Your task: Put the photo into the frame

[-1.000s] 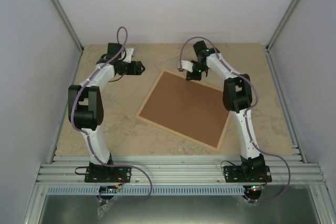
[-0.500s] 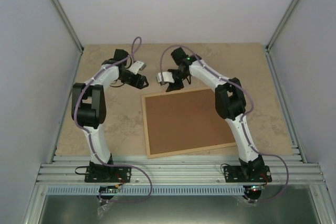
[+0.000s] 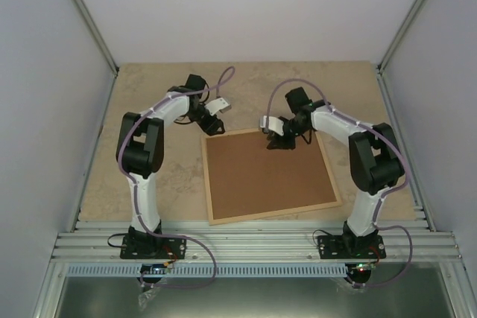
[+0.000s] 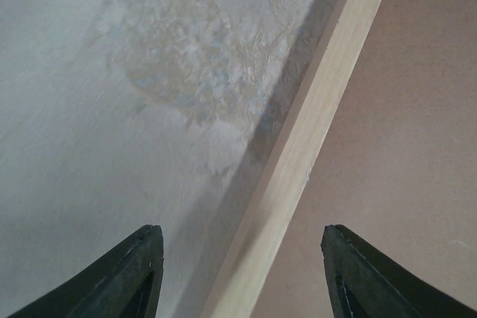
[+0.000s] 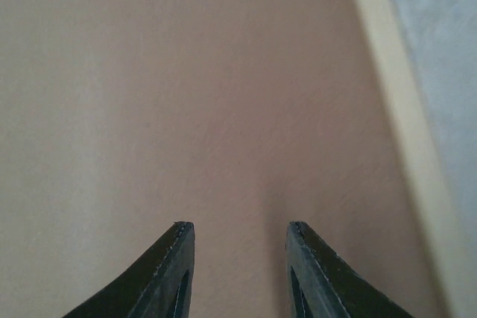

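Note:
The frame (image 3: 276, 214) of pale wood lies flat on the table with the brown backing board (image 3: 264, 173) filling it. The photo is not in view. My left gripper (image 3: 212, 124) is open and empty at the frame's far left corner. In the left wrist view its jaws (image 4: 242, 230) straddle the pale wood edge (image 4: 298, 154), with the board (image 4: 402, 147) to the right. My right gripper (image 3: 277, 143) is open and empty, low over the board near its far edge. The right wrist view shows the board (image 5: 209, 94) under the gripper (image 5: 238, 225) and the frame edge (image 5: 406, 132) to the right.
The beige mottled tabletop (image 3: 203, 171) surrounds the frame. Grey walls and metal posts close in the left, right and back sides. A ribbed metal rail (image 3: 253, 240) with the arm bases runs along the near edge.
The frame with its board has turned from a diagonal lie to nearly square with the table edge. My left gripper moved right to the frame's corner. My right gripper rose and moved over the board.

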